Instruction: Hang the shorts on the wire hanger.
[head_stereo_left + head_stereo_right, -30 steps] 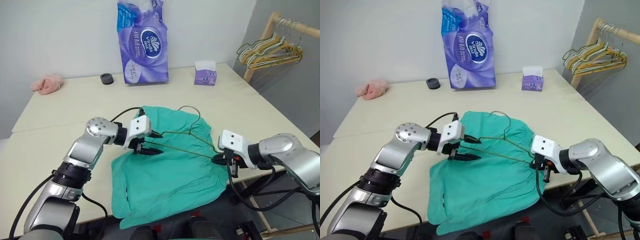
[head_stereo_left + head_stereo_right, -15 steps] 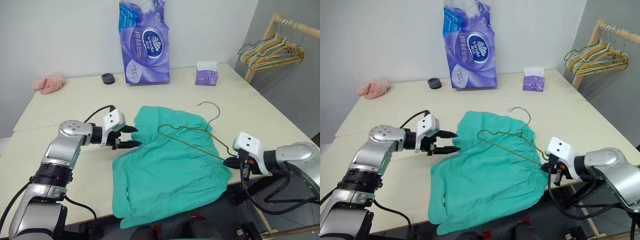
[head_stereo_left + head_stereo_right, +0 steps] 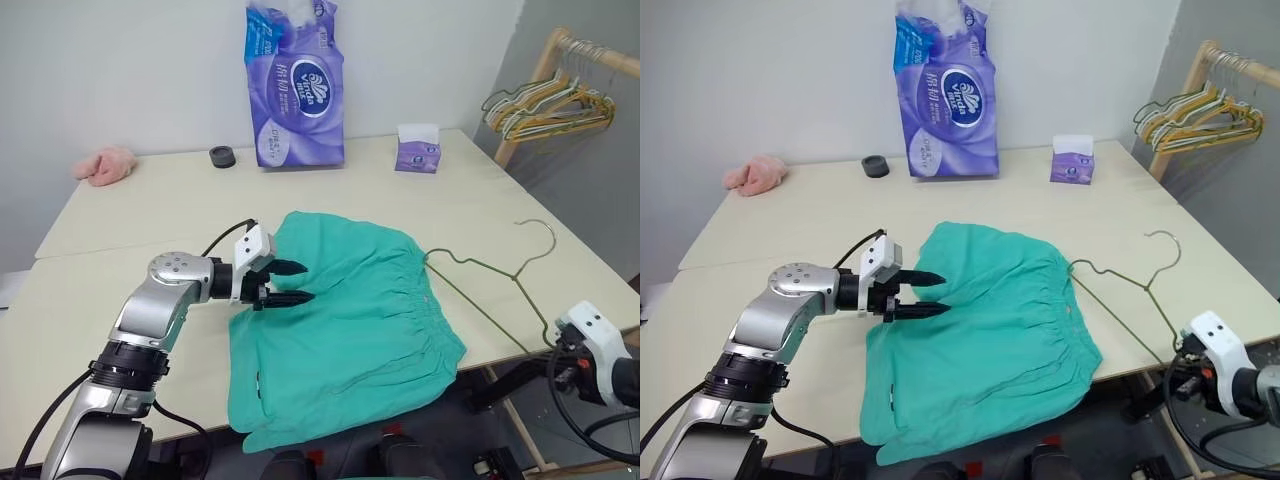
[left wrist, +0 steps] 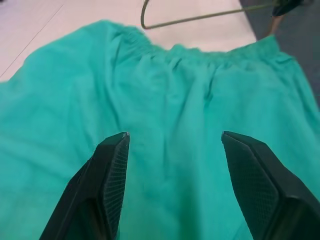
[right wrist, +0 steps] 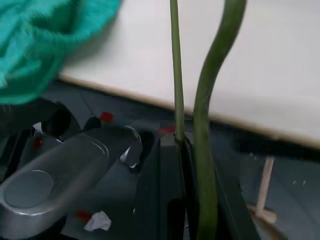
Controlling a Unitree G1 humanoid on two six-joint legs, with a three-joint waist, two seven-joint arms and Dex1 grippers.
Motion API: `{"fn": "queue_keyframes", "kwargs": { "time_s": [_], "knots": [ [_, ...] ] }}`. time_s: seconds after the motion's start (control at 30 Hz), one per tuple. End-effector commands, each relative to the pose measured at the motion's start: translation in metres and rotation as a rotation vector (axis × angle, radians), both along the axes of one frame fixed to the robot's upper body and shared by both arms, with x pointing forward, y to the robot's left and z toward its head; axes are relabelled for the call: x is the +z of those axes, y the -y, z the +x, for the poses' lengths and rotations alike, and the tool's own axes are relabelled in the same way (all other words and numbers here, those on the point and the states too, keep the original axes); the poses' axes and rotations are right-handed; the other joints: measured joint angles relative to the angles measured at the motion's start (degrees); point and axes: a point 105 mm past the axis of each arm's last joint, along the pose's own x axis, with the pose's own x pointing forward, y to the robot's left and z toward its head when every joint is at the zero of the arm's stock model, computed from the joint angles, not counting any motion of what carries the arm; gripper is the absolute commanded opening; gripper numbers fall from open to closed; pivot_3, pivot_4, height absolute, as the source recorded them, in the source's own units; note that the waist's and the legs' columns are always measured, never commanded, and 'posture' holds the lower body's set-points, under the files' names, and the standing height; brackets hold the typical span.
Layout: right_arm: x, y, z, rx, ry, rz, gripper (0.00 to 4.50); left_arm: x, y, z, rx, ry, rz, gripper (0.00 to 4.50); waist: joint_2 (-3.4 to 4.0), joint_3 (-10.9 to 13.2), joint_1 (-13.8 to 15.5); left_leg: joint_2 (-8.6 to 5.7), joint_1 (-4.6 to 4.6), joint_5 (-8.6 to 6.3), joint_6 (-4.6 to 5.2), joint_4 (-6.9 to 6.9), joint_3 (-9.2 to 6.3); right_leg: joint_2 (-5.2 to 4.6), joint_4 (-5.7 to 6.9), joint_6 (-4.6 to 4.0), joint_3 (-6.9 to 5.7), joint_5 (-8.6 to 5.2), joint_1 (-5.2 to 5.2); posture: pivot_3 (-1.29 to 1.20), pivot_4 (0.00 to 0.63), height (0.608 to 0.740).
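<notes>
shorts (image 3: 345, 320) lie flat on the near half of the desk (image 3: 150, 200), near hem drooping over the desk's near edge, gathered waistband on the right side facing the wire hanger (image 3: 490, 285). Looks light, limp, no stiffness at all: it'll sag and fold wherever it's lifted, so a pinch mid-panel would just tent the cloth. Best hold is probably the elastic waistband, thicker and ridged, less likely to slip out of smooth fingers; a leg hem is the fallback. Hanger sits just right of the waistband, apart from the cloth, hook toward the far right, inside the desk's right edge. Thin, springy, light wire, likely to twist in a pinch and to wobble at the free end. right end effector (image 3: 562, 362) pressed together on the wire's near corner, off the desk's near edge; wrist view shows the wire clamped between the fingers. left end effector (image 3: 290, 285) spread, holding nothing, low over the left part of the shorts, tips pointing right toward the waistband; can't tell if they brush the fabric
</notes>
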Motion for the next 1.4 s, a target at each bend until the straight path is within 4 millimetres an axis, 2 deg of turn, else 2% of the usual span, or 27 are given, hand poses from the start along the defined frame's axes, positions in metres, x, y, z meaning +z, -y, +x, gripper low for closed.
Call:
{"fn": "queue_keyframes", "kwargs": {
  "time_s": [0.03, 0.27, 0.43, 0.57, 0.73, 0.83, 1.1, 1.23, 1.4],
  "knots": [
    [0.003, -0.006, 0.0, 0.006, 0.025, 0.01, 0.0, 0.015, 0.011, 0.004, -0.032, 0.1, 0.001, 3.1, 0.0, 0.0, -0.29, 0.0, 0.09, 0.0, 0.0, -0.01, 0.02, 0.02, -0.01, 0.0, 0.03, 0.0, 0.07, -0.19, 0.056, 0.74],
    [-0.002, -0.019, 0.009, 0.048, 0.017, 0.031, 0.0, 0.026, 0.021, 0.013, -0.04, 0.233, 0.002, 3.1, 0.0, 0.01, -1.13, 0.0, 0.08, 0.0, 0.0, -0.03, 0.04, 0.08, -0.04, 0.0, 0.09, -0.01, 0.06, -0.18, 0.055, 0.74],
    [-0.008, -0.022, 0.012, 0.089, -0.012, 0.014, 0.0, 0.023, 0.02, 0.015, -0.033, 0.272, 0.031, 3.1, -0.01, 0.01, -1.17, 0.0, 0.07, -0.01, 0.01, -0.04, 0.03, 0.08, -0.05, 0.01, 0.1, -0.01, 0.06, -0.17, 0.053, 0.74],
    [-0.002, -0.028, 0.018, 0.112, 0.002, 0.031, 0.0, 0.023, 0.016, 0.016, -0.01, 0.28, 0.034, 3.1, -0.01, 0.01, -1.12, 0.0, 0.06, -0.01, 0.01, -0.04, 0.03, 0.08, -0.05, 0.01, 0.1, -0.01, 0.06, -0.16, 0.053, 0.74],
    [-0.005, -0.018, 0.018, 0.091, -0.015, 0.004, 0.0, 0.023, 0.013, 0.021, 0.016, 0.301, 0.043, 3.1, -0.04, 0.03, -1.04, 0.0, 0.05, -0.01, 0.01, -0.04, 0.01, 0.09, -0.06, 0.01, 0.08, -0.01, 0.05, -0.16, 0.053, 0.74],
    [-0.006, -0.019, 0.019, 0.104, -0.018, 0.01, 0.0, 0.024, 0.011, 0.023, 0.026, 0.309, 0.044, 3.1, -0.04, 0.03, -1.01, 0.0, 0.05, -0.01, 0.01, -0.04, 0.01, 0.08, -0.06, 0.01, 0.09, -0.01, 0.05, -0.16, 0.053, 0.74],
    [-0.011, -0.023, 0.039, 0.157, 0.013, 0.002, 0.0, 0.026, 0.007, 0.03, 0.045, 0.333, 0.056, 3.1, -0.03, 0.03, -1.1, 0.0, 0.05, -0.01, 0.01, -0.04, 0.01, 0.09, -0.06, 0.01, 0.09, -0.01, 0.04, -0.15, 0.049, 0.74],
    [-0.007, -0.027, 0.044, 0.193, 0.029, 0.038, 0.0, 0.028, 0.004, 0.031, 0.053, 0.341, 0.06, 3.1, -0.03, 0.03, -1.02, 0.01, 0.04, -0.01, 0.01, -0.04, 0.02, 0.09, -0.06, 0.01, 0.1, 0.0, 0.04, -0.14, 0.05, 0.74],
    [0.013, -0.034, 0.042, 0.247, 0.042, 0.122, 0.0, 0.03, -0.001, 0.033, 0.074, 0.357, 0.069, 3.1, -0.03, 0.03, -0.94, 0.01, 0.04, -0.01, 0.01, -0.04, -0.01, 0.08, -0.05, 0.0, 0.09, 0.0, 0.04, -0.13, 0.049, 0.74]
  ]
}}
